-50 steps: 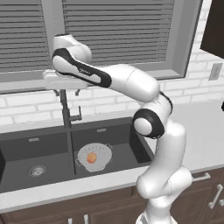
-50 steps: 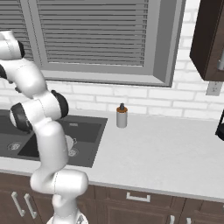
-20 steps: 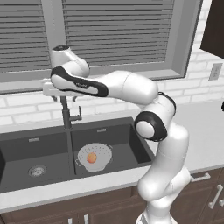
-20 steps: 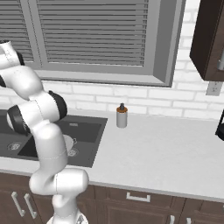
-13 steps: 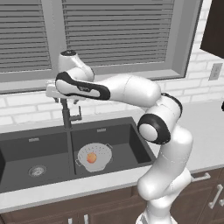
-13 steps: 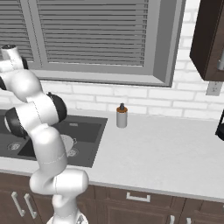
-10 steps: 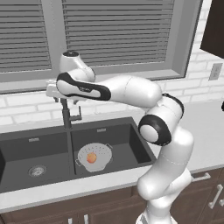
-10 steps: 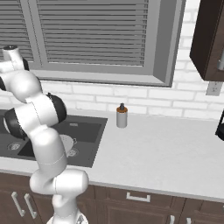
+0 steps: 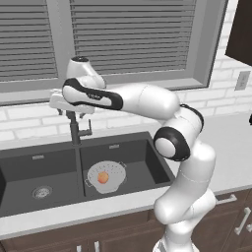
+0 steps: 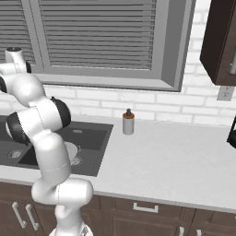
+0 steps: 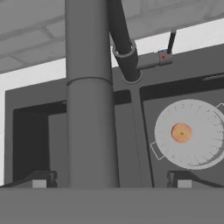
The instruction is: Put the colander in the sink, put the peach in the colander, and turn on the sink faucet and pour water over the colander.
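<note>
The colander (image 9: 104,176) sits in the right basin of the sink (image 9: 29,165) with the peach (image 9: 103,177) inside it. The sink faucet (image 9: 75,132) rises behind the centre divider. My gripper (image 9: 70,111) hovers at the faucet's top, open. In the hand view its fingertips (image 11: 39,180) stand on either side of the thick spout (image 11: 89,109), untouched by it, gripper (image 11: 109,181). The small side lever (image 11: 168,48) sticks out from the stem beyond the spout. Colander (image 11: 191,133) and peach (image 11: 181,132) lie below to the right. No water is running.
A small soap dispenser bottle (image 10: 128,122) stands on the counter right of the sink (image 10: 90,138), by the brick wall. A window with blinds (image 9: 133,34) is behind the faucet. A dark cabinet (image 10: 219,41) hangs at the right.
Over the past seconds the hand swung down and turned at the faucet's top. In the last half second it hardly moved. Colander and peach stayed put.
</note>
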{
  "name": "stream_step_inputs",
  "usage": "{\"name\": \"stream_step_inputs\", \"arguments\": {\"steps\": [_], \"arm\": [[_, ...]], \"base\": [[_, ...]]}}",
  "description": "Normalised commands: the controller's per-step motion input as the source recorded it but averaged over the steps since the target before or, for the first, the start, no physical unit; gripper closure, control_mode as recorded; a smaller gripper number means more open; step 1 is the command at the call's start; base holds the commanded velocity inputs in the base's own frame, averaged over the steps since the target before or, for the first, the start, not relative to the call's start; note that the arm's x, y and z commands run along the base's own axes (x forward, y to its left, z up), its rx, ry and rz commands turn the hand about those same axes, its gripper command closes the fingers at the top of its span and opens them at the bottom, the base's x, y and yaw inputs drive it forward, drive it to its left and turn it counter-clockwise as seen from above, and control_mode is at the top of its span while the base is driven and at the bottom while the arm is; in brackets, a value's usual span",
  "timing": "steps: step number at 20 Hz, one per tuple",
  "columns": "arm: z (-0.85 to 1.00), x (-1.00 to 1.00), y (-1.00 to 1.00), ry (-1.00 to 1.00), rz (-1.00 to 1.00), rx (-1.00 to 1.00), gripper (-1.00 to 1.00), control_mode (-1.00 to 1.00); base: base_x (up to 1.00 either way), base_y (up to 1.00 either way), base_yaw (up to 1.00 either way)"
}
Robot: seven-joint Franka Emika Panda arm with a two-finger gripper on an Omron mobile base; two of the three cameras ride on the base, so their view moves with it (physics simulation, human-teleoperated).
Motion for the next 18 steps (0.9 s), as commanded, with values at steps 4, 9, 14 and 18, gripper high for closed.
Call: {"name": "stream_step_inputs", "arguments": {"steps": [4, 9, 14, 18], "arm": [[-0.33, 0.04, 0.00, 0.01, 0.05, 0.00, -1.00, -1.00], [-0.41, 0.00, -0.06, 0.00, 0.05, -0.04, -1.00, -1.00], [-0.39, -0.04, -0.32, 0.00, 0.01, -0.05, -1.00, -1.00], [-0.27, -0.12, -0.47, 0.00, 0.03, -0.01, -1.00, -1.00]], "base": [[0.00, 0.00, 0.00], [0.00, 0.00, 0.00], [0.00, 0.00, 0.00], [0.00, 0.00, 0.00]]}}
